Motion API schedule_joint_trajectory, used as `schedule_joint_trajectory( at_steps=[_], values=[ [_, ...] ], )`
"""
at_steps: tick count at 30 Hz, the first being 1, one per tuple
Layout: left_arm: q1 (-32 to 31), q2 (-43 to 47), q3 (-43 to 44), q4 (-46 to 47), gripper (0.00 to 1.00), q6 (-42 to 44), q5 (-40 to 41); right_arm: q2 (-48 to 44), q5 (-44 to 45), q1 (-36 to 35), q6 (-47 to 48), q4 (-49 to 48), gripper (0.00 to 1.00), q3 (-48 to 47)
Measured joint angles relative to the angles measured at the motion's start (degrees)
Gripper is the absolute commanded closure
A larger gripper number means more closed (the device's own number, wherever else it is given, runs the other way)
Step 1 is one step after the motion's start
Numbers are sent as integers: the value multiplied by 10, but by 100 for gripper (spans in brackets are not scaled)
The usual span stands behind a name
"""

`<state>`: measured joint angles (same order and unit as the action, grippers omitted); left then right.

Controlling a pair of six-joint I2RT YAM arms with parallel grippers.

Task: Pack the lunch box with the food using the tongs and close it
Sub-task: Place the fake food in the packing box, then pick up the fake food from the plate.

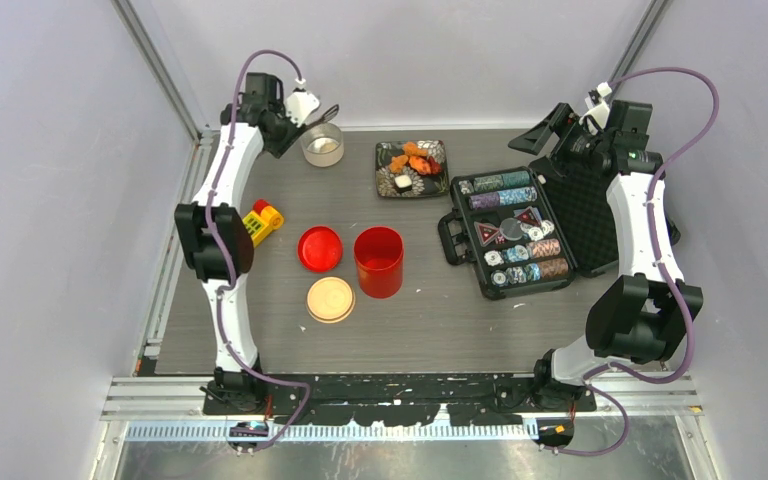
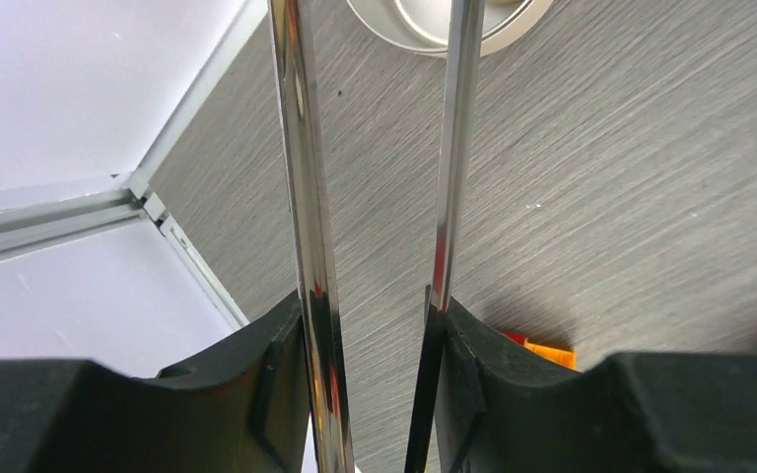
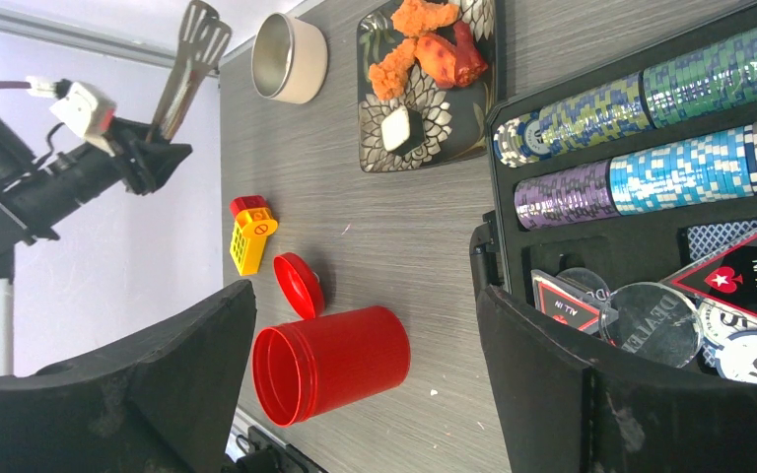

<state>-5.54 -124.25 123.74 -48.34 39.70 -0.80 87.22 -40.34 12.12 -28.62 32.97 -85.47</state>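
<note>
Tongs (image 2: pixel 301 197) in left fingers (image 2: pixel 237 384), by cream tub (image 1: pixel 322 145) near far table (image 1: pixel 480 128) edge

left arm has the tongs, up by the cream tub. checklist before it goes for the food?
1. tongs clamped in left claw: ok
2. tong tips empty: ok
3. tips clear of cream tub rim: cannot tell
4. red canister upright, lid off: ok
5. food on plate, nothing over it: ok
6. right claw open, away over chip case: ok
</note>
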Motion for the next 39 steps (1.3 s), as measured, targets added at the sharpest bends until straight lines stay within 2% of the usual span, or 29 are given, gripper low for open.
schedule_joint_trajectory(
  at_steps=[6, 12, 20, 27, 39],
  values=[
    [-11, 48, -3, -24, 54, -2, -57, 0, 0, 0, 0, 0, 13, 0],
    [-52, 87, -66, -44, 54, 25, -118, 0, 0, 0, 0, 0, 13, 0],
    [-110, 89, -130, -79, 54, 50, -148, -4, 0, 0, 0, -1, 13, 2],
    [-125, 89, -155, -92, 55, 60, -145, -6, 0, 0, 0, -2, 13, 6],
    [-147, 59, -155, -74, 57, 60, -86, -6, 0, 0, 0, -2, 13, 11]
  ],
)
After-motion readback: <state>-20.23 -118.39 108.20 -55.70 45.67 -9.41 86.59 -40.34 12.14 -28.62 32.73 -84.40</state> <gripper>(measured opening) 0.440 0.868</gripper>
